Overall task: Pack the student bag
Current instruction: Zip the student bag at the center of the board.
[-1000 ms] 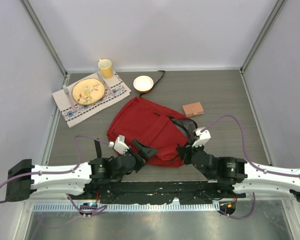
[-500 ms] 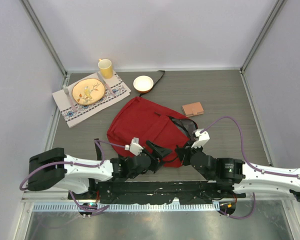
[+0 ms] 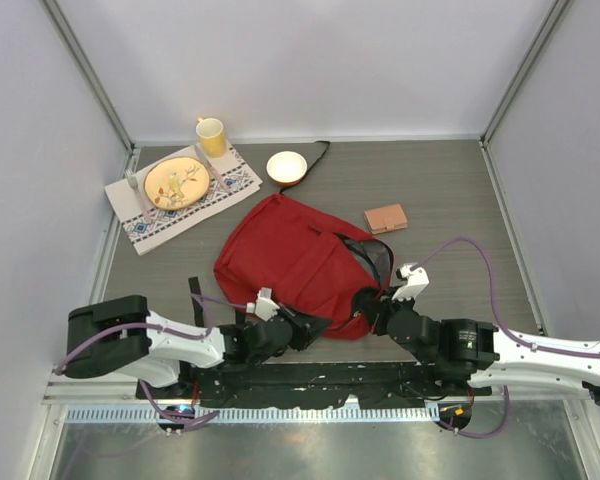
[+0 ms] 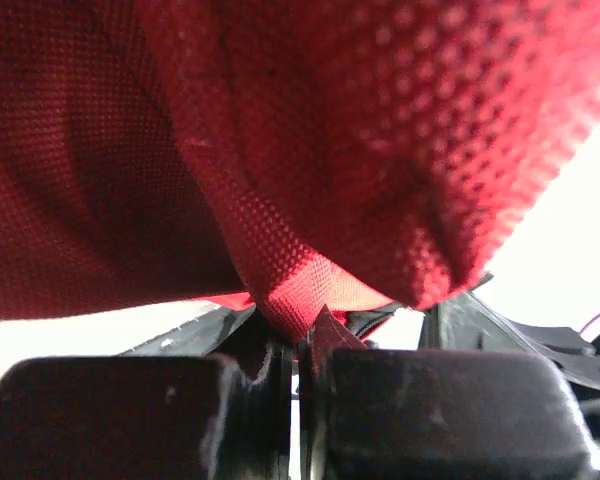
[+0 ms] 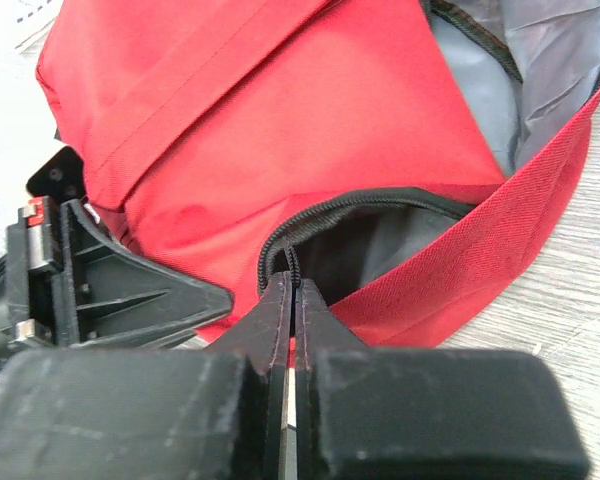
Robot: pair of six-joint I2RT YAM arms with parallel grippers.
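Note:
The student bag point(image 3: 290, 260), dark red with a grey-lined opening on its right side, lies in the middle of the table. My left gripper point(image 3: 316, 324) sits at the bag's near edge. In the left wrist view it point(image 4: 298, 338) is shut on a fold of the red fabric point(image 4: 280, 150). My right gripper point(image 3: 366, 304) is at the bag's near right corner. In the right wrist view it point(image 5: 293, 288) is shut on the black cord pull of a pocket zipper of the bag point(image 5: 310, 120). The left gripper's fingers point(image 5: 130, 300) lie just left of it.
A brown wallet-like item point(image 3: 386, 218) lies right of the bag. A white bowl point(image 3: 286, 166) stands behind the bag. At the back left are a yellow mug point(image 3: 212, 135) and a plate point(image 3: 176, 182) on a patterned cloth point(image 3: 140, 228). Walls enclose the table.
My left arm has moved right to the bag's near edge and its jaws have shut on the fabric. The right gripper has stayed shut and drawn back slightly toward the near side.

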